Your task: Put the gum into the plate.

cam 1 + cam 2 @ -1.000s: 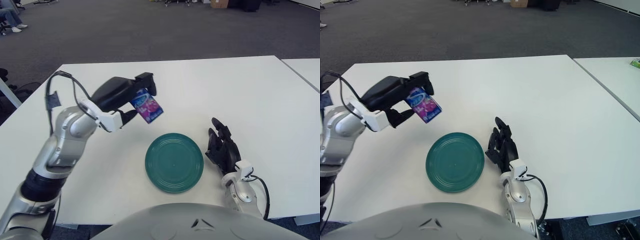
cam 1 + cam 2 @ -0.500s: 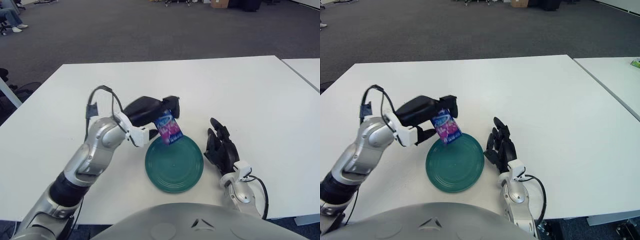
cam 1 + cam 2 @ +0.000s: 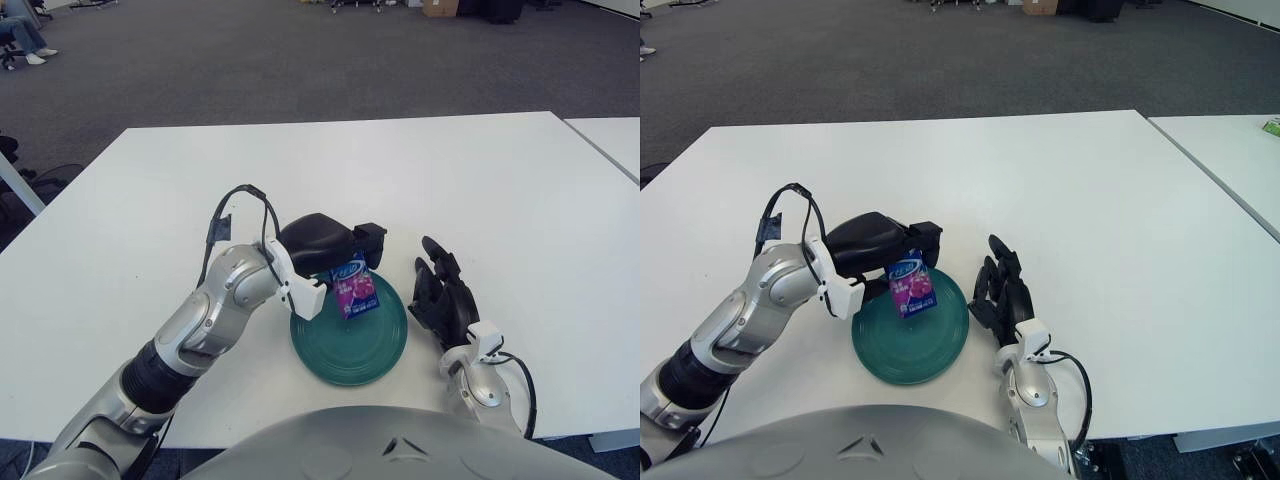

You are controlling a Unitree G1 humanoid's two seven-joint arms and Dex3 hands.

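The left hand (image 3: 330, 255) pinches one gum (image 3: 355, 290) pack, seemingly just above one plate (image 3: 375, 350).

White table (image 3: 520, 190) fills mid-frame, dark carpet floor (image 3: 250, 60) behind. Green plate (image 3: 350, 345) lies on it, lower centre, near the front edge. Right hand (image 3: 443, 300) rests on the tabletop just right of plate.
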